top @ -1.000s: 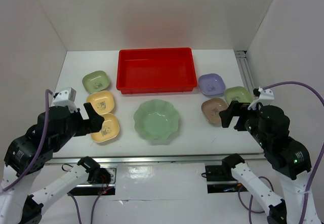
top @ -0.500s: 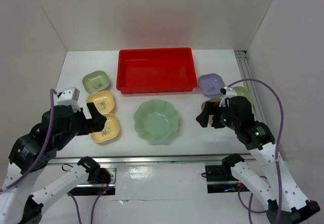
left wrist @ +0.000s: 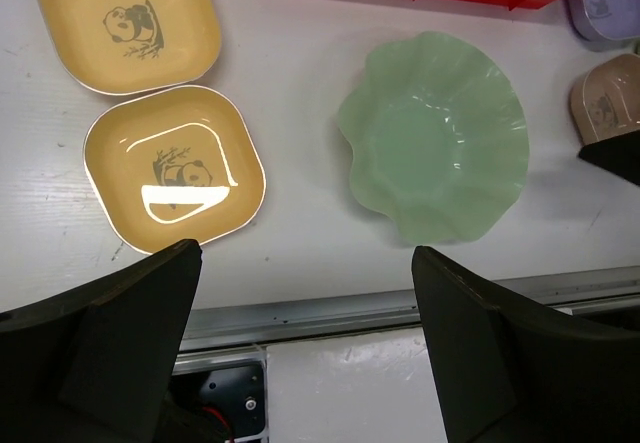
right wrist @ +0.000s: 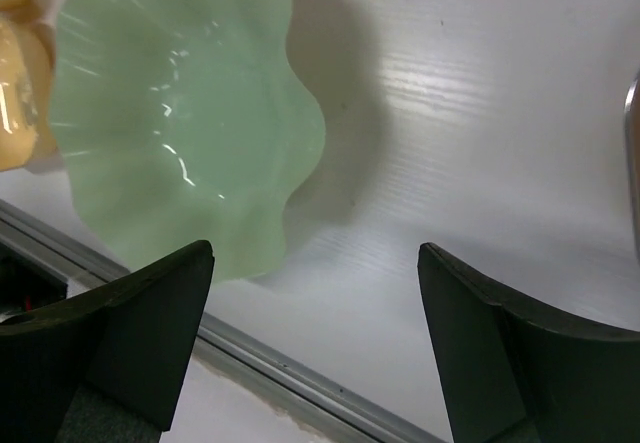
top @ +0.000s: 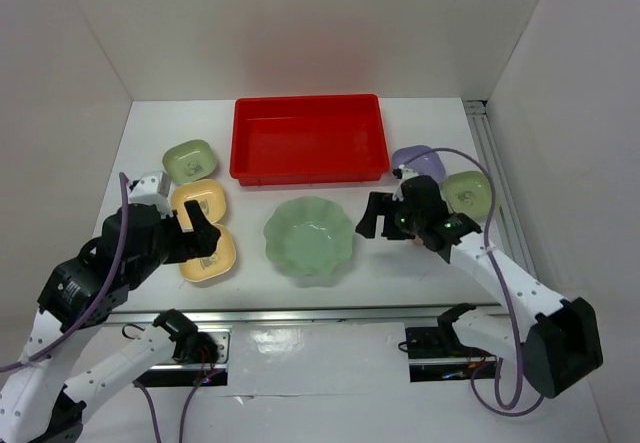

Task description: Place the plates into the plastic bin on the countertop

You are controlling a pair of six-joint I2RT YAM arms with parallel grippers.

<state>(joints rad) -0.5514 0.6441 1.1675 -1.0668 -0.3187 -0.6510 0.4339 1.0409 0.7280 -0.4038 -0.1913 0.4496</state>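
Observation:
The red plastic bin (top: 310, 138) stands at the back centre and holds nothing. The large pale green scalloped dish (top: 310, 238) lies in front of it and also shows in the right wrist view (right wrist: 170, 113). My right gripper (top: 378, 218) is open and empty, just right of this dish's rim. My left gripper (top: 200, 235) is open and empty above the near yellow dish (top: 212, 255). A second yellow dish (top: 198, 201) and a green dish (top: 190, 161) lie behind it. The lavender dish (top: 415, 161) and another green dish (top: 467, 191) lie at the right. My right arm hides the brownish pink dish from above, but it shows in the left wrist view (left wrist: 605, 98).
White walls close in the white countertop (top: 250, 188) on three sides. A metal rail (top: 320, 315) runs along the near edge, and another rail (top: 490, 153) along the right side. My right arm reaches across the small dishes at the right.
My right arm has swung left and down, from over the right-hand dishes to the large green dish's right rim. My left gripper has shifted slightly right over the near yellow dish.

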